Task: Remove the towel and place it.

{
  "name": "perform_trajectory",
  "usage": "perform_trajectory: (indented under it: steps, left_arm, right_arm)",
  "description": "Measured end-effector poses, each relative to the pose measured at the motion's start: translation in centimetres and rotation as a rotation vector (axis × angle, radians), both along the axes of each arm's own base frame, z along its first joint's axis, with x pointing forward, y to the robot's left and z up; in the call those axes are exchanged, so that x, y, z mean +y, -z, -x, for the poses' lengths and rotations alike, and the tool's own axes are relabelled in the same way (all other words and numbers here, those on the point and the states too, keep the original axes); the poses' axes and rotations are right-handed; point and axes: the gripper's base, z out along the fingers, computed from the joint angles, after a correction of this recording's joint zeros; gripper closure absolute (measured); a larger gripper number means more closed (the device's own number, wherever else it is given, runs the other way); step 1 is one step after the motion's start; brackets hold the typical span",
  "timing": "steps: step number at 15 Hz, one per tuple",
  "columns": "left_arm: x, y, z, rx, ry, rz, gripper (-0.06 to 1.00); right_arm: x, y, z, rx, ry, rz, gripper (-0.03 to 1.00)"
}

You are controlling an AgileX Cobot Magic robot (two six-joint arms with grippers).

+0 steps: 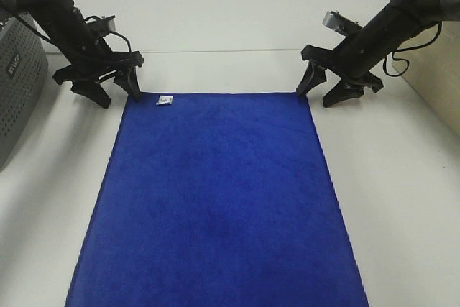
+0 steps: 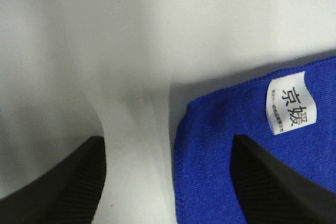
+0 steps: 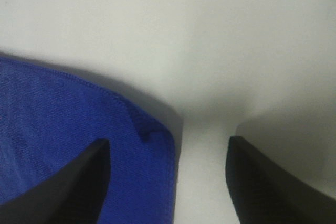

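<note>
The royal-blue towel (image 1: 215,199) lies flat on the white table, its long side running toward the front edge. Its small white tag (image 1: 164,101) sits near the far left corner. My left gripper (image 1: 115,90) is open at that far left corner, one finger over the cloth and one over the bare table; the wrist view shows the corner between the fingers and the tag (image 2: 291,103) farther in on the cloth. My right gripper (image 1: 321,95) is open at the far right corner (image 3: 152,135), straddling it the same way. Neither holds anything.
A grey perforated box (image 1: 18,84) stands at the left edge. A wooden surface (image 1: 438,84) lies at the right edge. The white table (image 1: 223,19) stretches beyond the towel.
</note>
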Motion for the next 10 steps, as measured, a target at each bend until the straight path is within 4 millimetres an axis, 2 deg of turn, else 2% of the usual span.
perform_trajectory:
  steps: [5, 7, 8, 10]
  left_arm:
    - [-4.1, 0.5, 0.2, -0.032, 0.050, 0.037, 0.30]
    - [-5.2, 0.5, 0.3, -0.046, 0.063, 0.040, 0.34]
    - [-5.3, 0.6, 0.3, -0.048, 0.065, 0.040, 0.41]
    - [-5.2, 0.9, 0.4, -0.046, 0.071, 0.027, 0.70]
  right_arm:
    - [3.2, 0.4, 0.2, -0.024, -0.052, 0.011, 0.32]
    - [3.4, 0.5, 0.2, -0.027, -0.056, 0.015, 0.36]
    - [3.3, 0.5, 0.2, -0.030, -0.059, 0.025, 0.41]
    - [3.1, 0.7, 0.1, -0.038, -0.068, 0.052, 0.64]
